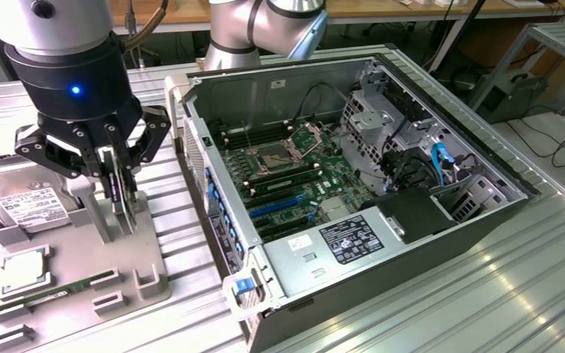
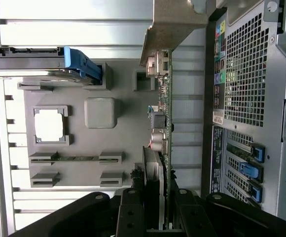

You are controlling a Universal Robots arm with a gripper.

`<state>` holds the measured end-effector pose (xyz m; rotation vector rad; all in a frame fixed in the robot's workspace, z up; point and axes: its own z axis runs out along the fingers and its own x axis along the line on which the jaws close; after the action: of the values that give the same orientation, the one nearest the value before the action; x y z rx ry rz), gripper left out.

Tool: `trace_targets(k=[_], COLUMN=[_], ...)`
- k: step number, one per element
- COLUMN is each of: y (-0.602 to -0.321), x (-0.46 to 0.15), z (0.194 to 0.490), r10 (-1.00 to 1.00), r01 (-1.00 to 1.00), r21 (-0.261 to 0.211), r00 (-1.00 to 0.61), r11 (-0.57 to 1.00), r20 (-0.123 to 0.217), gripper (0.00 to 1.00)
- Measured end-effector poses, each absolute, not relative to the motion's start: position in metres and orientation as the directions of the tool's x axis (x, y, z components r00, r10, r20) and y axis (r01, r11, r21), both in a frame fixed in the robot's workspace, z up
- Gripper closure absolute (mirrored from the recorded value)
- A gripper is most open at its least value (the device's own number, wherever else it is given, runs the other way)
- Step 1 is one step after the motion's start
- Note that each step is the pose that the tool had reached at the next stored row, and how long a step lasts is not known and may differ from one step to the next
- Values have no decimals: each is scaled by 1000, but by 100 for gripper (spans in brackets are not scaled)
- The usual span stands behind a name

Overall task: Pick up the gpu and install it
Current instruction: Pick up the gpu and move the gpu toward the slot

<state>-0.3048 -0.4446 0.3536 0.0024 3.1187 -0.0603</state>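
The gpu (image 1: 123, 193) is a thin dark card standing on edge over the grey parts holder (image 1: 115, 272), at the exterior view's left. My gripper (image 1: 115, 175) comes down on it from above, a black finger on each face, shut on the card. In the wrist view the gpu (image 2: 165, 123) runs edge-on away from the gripper (image 2: 158, 200), its pale metal bracket (image 2: 175, 29) at the far end. I cannot tell whether the card's lower edge still rests in the holder's slot. The open computer case (image 1: 479, 220) lies to the exterior view's right, with blue card slots (image 1: 277, 206) on its motherboard.
On the holder lie a silver hard drive (image 1: 20, 202), a square processor (image 1: 23, 268) and a green memory stick (image 1: 62, 290). The case's rear panel (image 2: 251, 84) stands close beside the card. Ribbed metal table (image 1: 479, 309) surrounds everything.
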Motion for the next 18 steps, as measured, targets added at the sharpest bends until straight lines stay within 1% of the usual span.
trace_targets(k=[18], y=[-445], x=[-305], z=[367], r10=[1], r01=[2], r21=[-39], r00=[-1000], r11=[999], r20=[-22], gripper=[72])
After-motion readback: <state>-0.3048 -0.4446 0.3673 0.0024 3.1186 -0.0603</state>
